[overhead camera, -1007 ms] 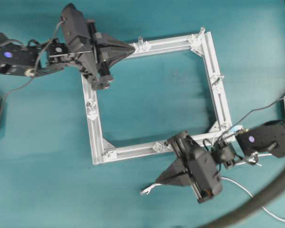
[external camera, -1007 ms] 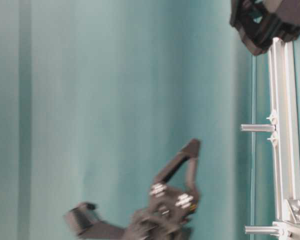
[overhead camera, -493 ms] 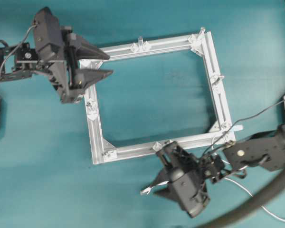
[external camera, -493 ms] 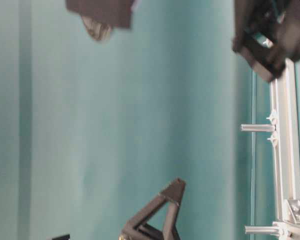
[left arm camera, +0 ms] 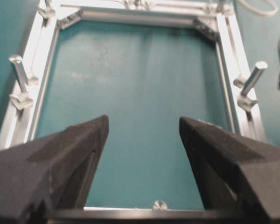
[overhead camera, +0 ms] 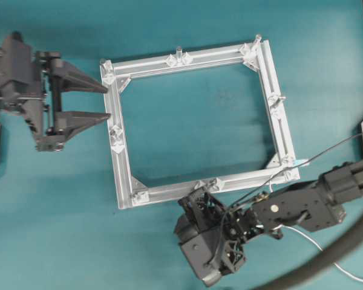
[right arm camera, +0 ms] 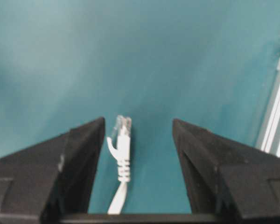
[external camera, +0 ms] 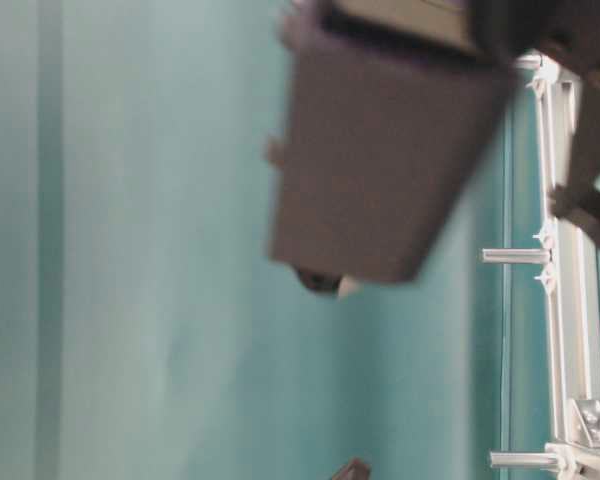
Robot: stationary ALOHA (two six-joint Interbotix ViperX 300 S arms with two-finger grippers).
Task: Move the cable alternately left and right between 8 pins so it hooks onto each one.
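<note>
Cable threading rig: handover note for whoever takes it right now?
Left gripper: open, empty, beside the frame, outside its left rail.
Right gripper: open, straddling the cable plug end, which lies flat on the table below the frame's bottom rail; not gripped.
Pins: every one in view is bare.
Done: nothing threaded.
Left: grasp the cable, then weave it across all the pins.

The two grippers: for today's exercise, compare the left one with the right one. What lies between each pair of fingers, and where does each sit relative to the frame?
The left gripper looks across the aluminium frame and has only bare mat between its fingers, while the right gripper has the cable end lying between its fingers. In the overhead view the left gripper sits beside the frame's left rail, the right gripper below its bottom rail. Both are open, gripping nothing.
</note>
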